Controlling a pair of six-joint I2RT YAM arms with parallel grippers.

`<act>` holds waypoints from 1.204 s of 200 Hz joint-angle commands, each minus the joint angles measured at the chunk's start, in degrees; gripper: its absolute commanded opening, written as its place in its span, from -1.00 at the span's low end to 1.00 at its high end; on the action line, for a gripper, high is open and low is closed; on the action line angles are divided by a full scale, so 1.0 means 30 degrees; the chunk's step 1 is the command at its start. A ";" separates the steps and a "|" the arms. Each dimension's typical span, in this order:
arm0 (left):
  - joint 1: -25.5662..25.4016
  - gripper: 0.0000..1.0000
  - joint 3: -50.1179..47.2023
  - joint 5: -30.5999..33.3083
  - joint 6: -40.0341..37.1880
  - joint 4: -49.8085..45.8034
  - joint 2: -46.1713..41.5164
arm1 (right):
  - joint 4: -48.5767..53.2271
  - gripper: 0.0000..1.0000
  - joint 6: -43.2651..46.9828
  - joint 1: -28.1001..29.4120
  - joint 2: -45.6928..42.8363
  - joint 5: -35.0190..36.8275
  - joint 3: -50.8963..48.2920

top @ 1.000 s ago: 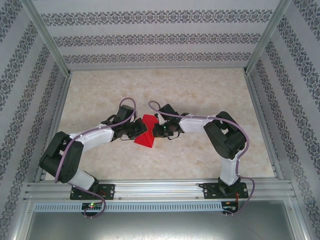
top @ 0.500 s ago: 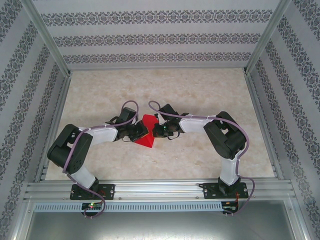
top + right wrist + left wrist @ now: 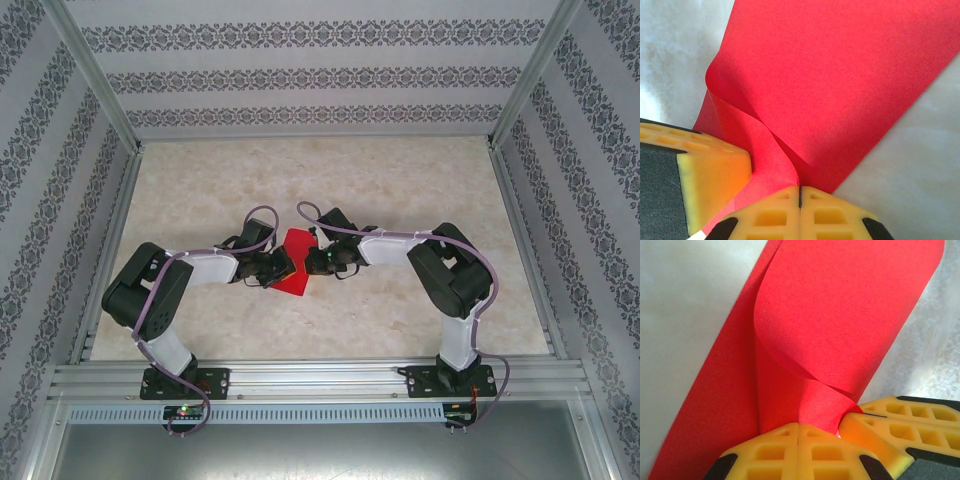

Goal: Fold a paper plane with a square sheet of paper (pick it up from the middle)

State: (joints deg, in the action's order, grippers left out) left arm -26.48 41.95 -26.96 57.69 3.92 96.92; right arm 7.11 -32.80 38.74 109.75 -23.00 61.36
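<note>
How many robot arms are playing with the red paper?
2. The left arm reaches in from the left, the right arm from the right; both pinch the red paper in the middle.

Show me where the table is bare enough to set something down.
Crowded: the centre, where the left gripper and right gripper pinch the red paper. Free: the far half of the table, from there to the back wall; also the near strip between the left arm base and right arm base.
</note>
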 commanded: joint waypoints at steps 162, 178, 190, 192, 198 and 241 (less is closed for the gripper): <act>0.0143 -1.00 -0.0582 0.0888 -0.0327 -0.1278 0.0043 | -0.3079 -0.88 -0.3980 0.2421 -0.2009 -0.1838 -0.1828; 0.0142 -1.00 -0.0610 0.0958 -0.0307 -0.1281 -0.0023 | -0.2878 -0.88 -0.3951 0.2561 -0.1579 -0.1751 -0.1604; 0.0147 -1.00 -0.0571 0.0914 -0.0296 -0.1235 0.0004 | -0.2768 -0.89 -0.3962 0.2556 -0.1237 -0.1711 -0.1555; 0.0138 -1.00 -0.0575 0.0897 -0.0288 -0.1246 0.0006 | -0.2793 -0.89 -0.3961 0.2555 -0.1205 -0.1693 -0.1572; 0.0154 -1.00 -0.0577 0.0873 -0.0315 -0.1228 0.0006 | -0.2839 -0.89 -0.3979 0.2553 -0.1144 -0.1609 -0.1627; 0.0153 -1.00 -0.0612 0.0882 -0.0305 -0.1285 -0.0052 | -0.1796 -0.90 -0.3587 0.2553 -0.0955 -0.1238 -0.1856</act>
State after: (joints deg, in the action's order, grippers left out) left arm -26.50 41.67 -26.55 57.65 4.34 96.71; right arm -0.23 -43.79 45.91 106.32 -27.49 55.37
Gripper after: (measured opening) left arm 0.068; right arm 0.056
